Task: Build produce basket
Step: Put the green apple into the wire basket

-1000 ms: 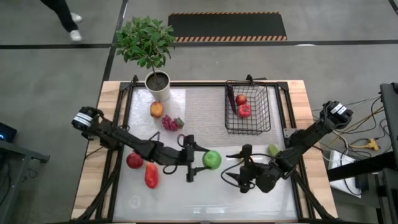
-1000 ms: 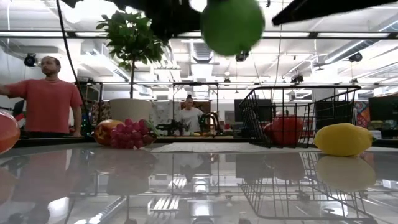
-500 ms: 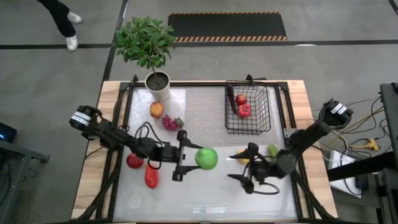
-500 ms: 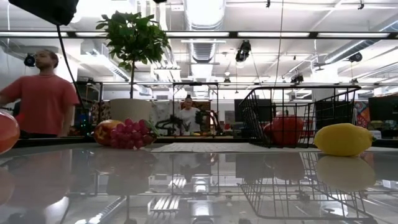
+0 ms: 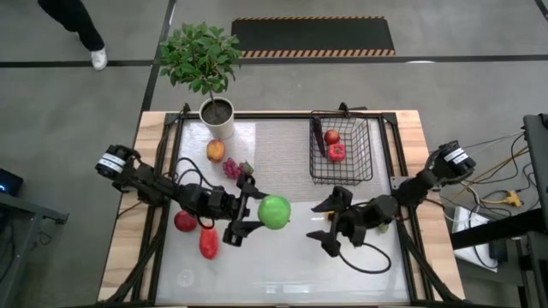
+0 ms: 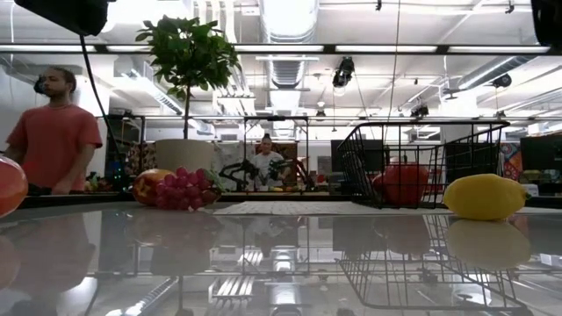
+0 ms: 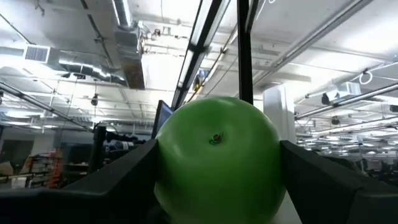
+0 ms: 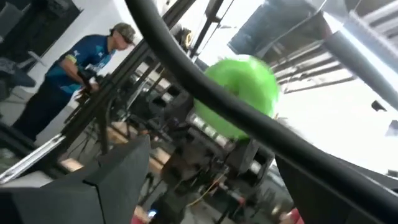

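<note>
Apple (image 5: 274, 211), green, is held lifted between the fingers of the left claw (image 5: 250, 212) over the counter's (image 5: 282, 265) middle. The right claw (image 5: 323, 221) is spread wide and empty, facing it from just right of the middle. The basket (image 5: 341, 150) lies toward the far right corner, nearer the right arm

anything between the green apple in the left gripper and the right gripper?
Nothing. In the high view, only bare table shows between the green apple, held in the left gripper, and the open right gripper.
</note>
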### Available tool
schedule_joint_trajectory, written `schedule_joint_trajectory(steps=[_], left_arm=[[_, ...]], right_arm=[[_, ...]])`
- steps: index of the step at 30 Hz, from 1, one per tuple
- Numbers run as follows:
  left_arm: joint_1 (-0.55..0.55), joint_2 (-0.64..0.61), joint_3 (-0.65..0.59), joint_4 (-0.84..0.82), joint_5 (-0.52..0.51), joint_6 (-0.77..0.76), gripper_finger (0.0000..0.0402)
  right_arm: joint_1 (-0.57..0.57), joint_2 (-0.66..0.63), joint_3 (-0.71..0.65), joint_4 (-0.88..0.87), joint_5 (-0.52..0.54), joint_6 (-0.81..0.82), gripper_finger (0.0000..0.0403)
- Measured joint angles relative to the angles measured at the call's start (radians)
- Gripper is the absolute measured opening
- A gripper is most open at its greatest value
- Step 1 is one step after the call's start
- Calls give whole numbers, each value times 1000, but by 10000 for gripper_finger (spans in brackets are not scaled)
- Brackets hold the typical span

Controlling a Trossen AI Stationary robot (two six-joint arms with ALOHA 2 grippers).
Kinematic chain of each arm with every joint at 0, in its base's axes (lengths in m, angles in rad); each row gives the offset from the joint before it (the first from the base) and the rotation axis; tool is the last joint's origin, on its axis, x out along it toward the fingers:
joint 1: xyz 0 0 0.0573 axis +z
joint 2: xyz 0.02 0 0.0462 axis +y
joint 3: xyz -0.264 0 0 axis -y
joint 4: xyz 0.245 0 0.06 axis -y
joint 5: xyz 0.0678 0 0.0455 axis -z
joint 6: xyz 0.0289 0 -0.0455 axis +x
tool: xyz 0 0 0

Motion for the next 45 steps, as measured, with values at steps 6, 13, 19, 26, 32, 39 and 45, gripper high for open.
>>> schedule_joint_trajectory(steps=[6, 13, 19, 26, 32, 39, 45], left_arm=[[2, 0, -2, -10, -14, -1, 286], [18, 0, -11, -17, -20, -2, 286], [21, 0, -18, -17, -20, -2, 286], [21, 0, -19, -19, -20, 5, 286], [35, 0, -19, -37, -21, 5, 286], [53, 0, -19, -40, -21, 5, 286], [65, 0, -19, -40, -21, 4, 286]], right_arm=[[-26, -2, 65, -20, -39, -22, 326], [-50, -3, 138, -182, -35, 47, 288], [-58, -8, 148, -202, -34, 52, 153], [-87, -15, 149, -198, -31, 53, 70], [-98, -15, 149, -205, -37, 35, 98], [-114, -14, 149, -207, -42, 30, 139], [-134, -14, 149, -206, -43, 31, 148]])
